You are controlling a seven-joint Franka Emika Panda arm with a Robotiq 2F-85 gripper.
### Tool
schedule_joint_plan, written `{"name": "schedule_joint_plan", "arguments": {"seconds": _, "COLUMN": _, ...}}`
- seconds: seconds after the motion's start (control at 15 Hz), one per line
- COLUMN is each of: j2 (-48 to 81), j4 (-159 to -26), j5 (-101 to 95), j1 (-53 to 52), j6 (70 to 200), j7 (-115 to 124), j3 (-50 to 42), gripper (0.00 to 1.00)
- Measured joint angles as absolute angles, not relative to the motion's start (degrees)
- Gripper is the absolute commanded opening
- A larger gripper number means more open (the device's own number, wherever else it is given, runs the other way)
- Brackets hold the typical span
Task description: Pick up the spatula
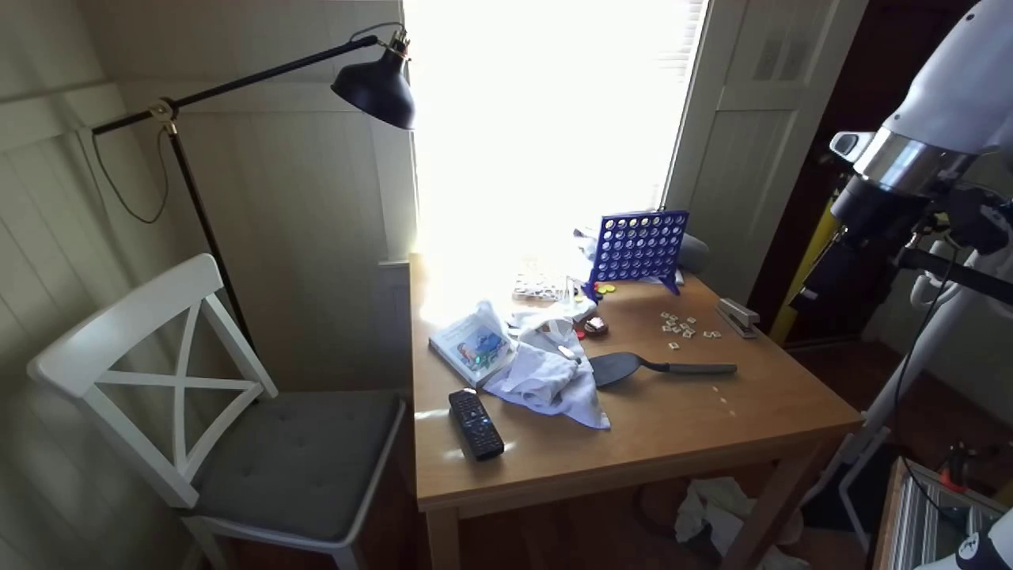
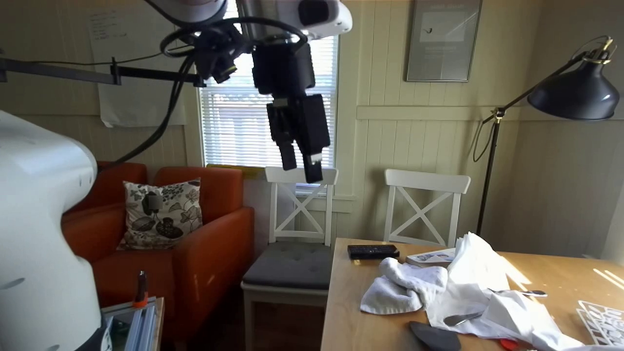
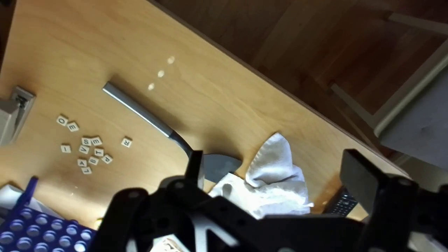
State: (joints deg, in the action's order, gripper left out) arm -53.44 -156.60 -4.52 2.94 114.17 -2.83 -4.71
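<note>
The dark grey spatula lies flat on the wooden table, with its handle [image 1: 700, 369] toward the stapler side and its rounded head beside the white cloth. In an exterior view only its head [image 2: 435, 337] shows at the bottom edge. In the wrist view the handle [image 3: 138, 109] is left of centre, and the left finger covers part of the head. My gripper [image 3: 274, 162] is open and empty, with its fingers wide apart. It hangs well above the table, as both exterior views show [image 1: 807, 294] [image 2: 303, 170], and touches nothing.
A crumpled white cloth [image 1: 546, 376] lies by the spatula head. A black remote [image 1: 476, 425], a book [image 1: 475, 346], a blue grid rack [image 1: 639, 247], letter tiles [image 1: 679, 326] and a stapler [image 1: 737, 317] are on the table. A black lamp [image 1: 376, 89] stands behind the chair.
</note>
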Motion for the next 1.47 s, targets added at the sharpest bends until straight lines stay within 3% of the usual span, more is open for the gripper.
{"name": "schedule_joint_plan", "arguments": {"seconds": 0.53, "j2": -47.97, "j4": -157.98, "j5": -6.73, "j1": 8.58, "j6": 116.87, "j7": -16.85, "j3": -17.96, "gripper": 1.0}}
{"name": "schedule_joint_plan", "arguments": {"seconds": 1.07, "j2": -46.9, "j4": -158.0, "j5": -6.92, "j1": 8.6, "j6": 117.94, "j7": -19.26, "j3": -18.27, "gripper": 1.0}}
{"name": "schedule_joint_plan", "arguments": {"seconds": 1.47, "j2": -35.38, "j4": -157.99, "j5": -8.5, "j1": 5.17, "j6": 128.1, "j7": -33.52, "j3": -21.07, "gripper": 1.0}}
